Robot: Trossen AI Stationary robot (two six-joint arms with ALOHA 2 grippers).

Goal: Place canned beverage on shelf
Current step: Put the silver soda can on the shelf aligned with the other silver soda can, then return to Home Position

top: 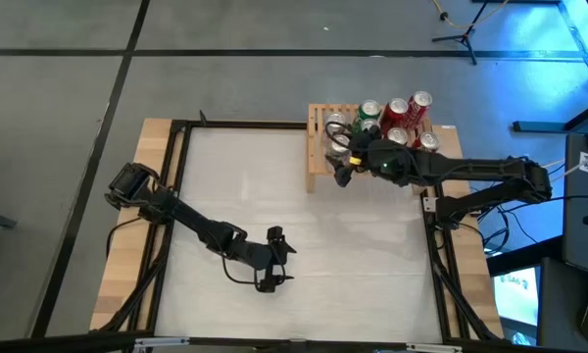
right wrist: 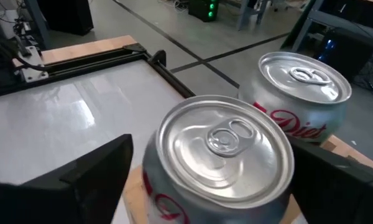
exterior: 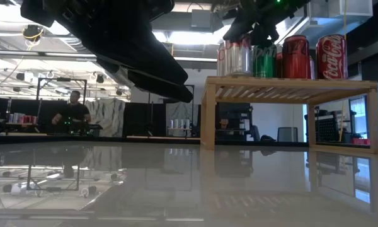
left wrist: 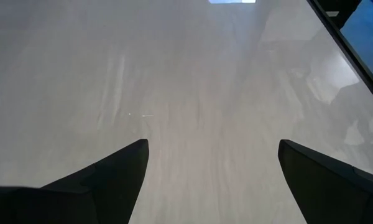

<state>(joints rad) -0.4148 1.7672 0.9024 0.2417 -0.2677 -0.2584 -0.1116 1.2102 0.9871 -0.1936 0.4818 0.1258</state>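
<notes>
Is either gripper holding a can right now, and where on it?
The left gripper holds nothing. The right gripper's jaws flank the silver aluminium can on the light slatted wooden shelf; actual grip cannot be told.

Bright overhead light glares off the table (exterior: 176, 183).

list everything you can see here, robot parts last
shelf: one, light wood, slatted, far right part of table
silver cans: two, on the shelf's left end
green cans: two, on shelf beside the silver ones
red cans: about four, on the shelf's right half
table: one, white top, black frame
person: one, dark clothes, far back in the room
left end effector: open, over bare table, nearer side
right end effector: open, fingers either side of the nearer silver can on the shelf
</notes>
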